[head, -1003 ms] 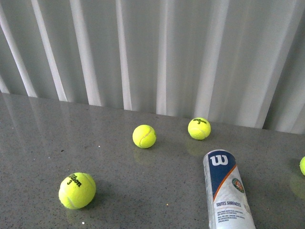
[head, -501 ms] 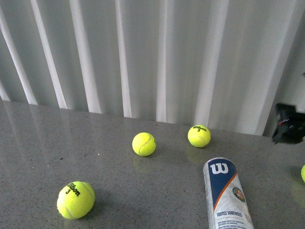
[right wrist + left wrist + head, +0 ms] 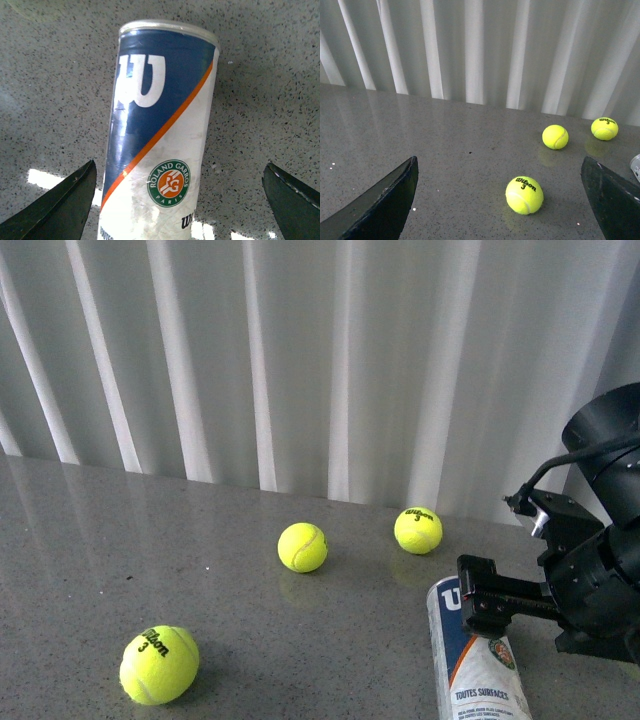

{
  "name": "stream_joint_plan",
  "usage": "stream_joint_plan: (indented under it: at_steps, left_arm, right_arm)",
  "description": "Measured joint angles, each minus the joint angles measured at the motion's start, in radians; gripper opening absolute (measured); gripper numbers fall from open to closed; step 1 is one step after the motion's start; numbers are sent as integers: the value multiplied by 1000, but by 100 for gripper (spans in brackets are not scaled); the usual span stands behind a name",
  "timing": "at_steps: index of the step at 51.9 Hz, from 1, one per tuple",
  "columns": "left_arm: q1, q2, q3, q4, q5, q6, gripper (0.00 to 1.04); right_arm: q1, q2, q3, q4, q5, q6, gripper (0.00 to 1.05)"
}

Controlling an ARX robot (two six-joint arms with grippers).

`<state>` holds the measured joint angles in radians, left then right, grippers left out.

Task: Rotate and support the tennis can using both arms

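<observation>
The tennis can (image 3: pixel 478 680) lies on its side on the grey table at the lower right, its silver rim end toward the curtain. In the right wrist view the can (image 3: pixel 160 140) shows its blue, white and orange W label between the two spread fingers. My right gripper (image 3: pixel 487 598) is open and hovers over the can's rim end, empty; in its own wrist view the right gripper (image 3: pixel 180 202) straddles the can without touching it. My left gripper (image 3: pixel 500 200) is open and empty above the table; the left arm is out of the front view. A sliver of the can (image 3: pixel 636 167) shows at the edge of the left wrist view.
Four yellow tennis balls lie loose on the table: one near the front left (image 3: pixel 160 664), one in the middle (image 3: pixel 302 547), one by the curtain (image 3: pixel 418 530), one at the far right behind my right arm. The near ball (image 3: pixel 524 195) sits between the left fingers' line of view. White pleated curtain (image 3: pixel 300 360) closes the back.
My right arm has come into the front view from the right and now hangs over the can's rim end. The can and balls lie where they were.
</observation>
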<state>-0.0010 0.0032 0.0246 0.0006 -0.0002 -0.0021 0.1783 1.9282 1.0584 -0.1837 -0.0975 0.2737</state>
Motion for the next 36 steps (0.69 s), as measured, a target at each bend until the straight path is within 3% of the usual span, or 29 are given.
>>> stream_joint_plan:
  at_steps: [36]
  left_arm:
    - [0,0,0,0,0,0,98]
  right_arm:
    - [29,116,-73,163,-23,26,98]
